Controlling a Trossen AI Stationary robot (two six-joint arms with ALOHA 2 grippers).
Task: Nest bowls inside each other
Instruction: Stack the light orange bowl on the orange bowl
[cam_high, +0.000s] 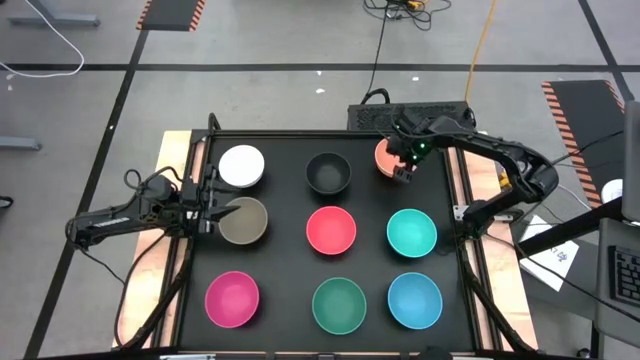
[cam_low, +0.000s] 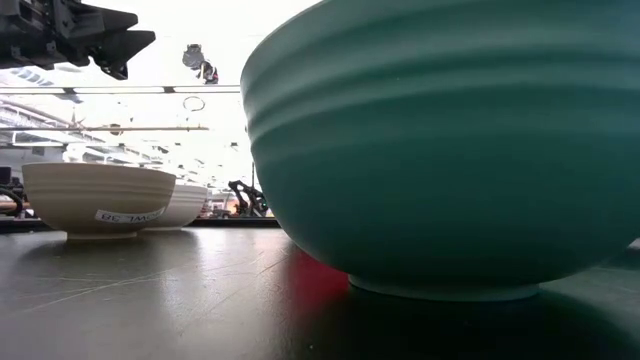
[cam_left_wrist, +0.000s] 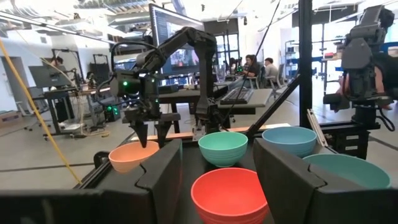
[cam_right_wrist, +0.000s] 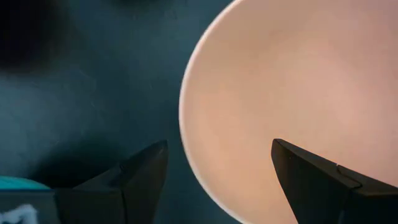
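Nine bowls stand upright on their bases in a three-by-three grid on the black mat: white (cam_high: 242, 166), black (cam_high: 328, 172), peach (cam_high: 383, 158), olive-tan (cam_high: 245, 221), red (cam_high: 331, 229), teal (cam_high: 411, 232), magenta (cam_high: 232, 298), green (cam_high: 339, 304), blue (cam_high: 414, 300). My right gripper (cam_high: 404, 173) is open and points down over the peach bowl (cam_right_wrist: 298, 93); one finger is over its inside, the other outside its rim (cam_right_wrist: 184, 106), and I see no touch. My left gripper (cam_high: 218, 208) is open and hovers above the olive-tan bowl's (cam_low: 98, 197) left edge.
The mat sits in a wooden-edged tray (cam_high: 172, 160) on the table. A black box with cables (cam_high: 400, 112) lies behind the far edge. The green bowl (cam_low: 450, 150) fills the low view. People sit at desks (cam_left_wrist: 258, 65) in the room beyond.
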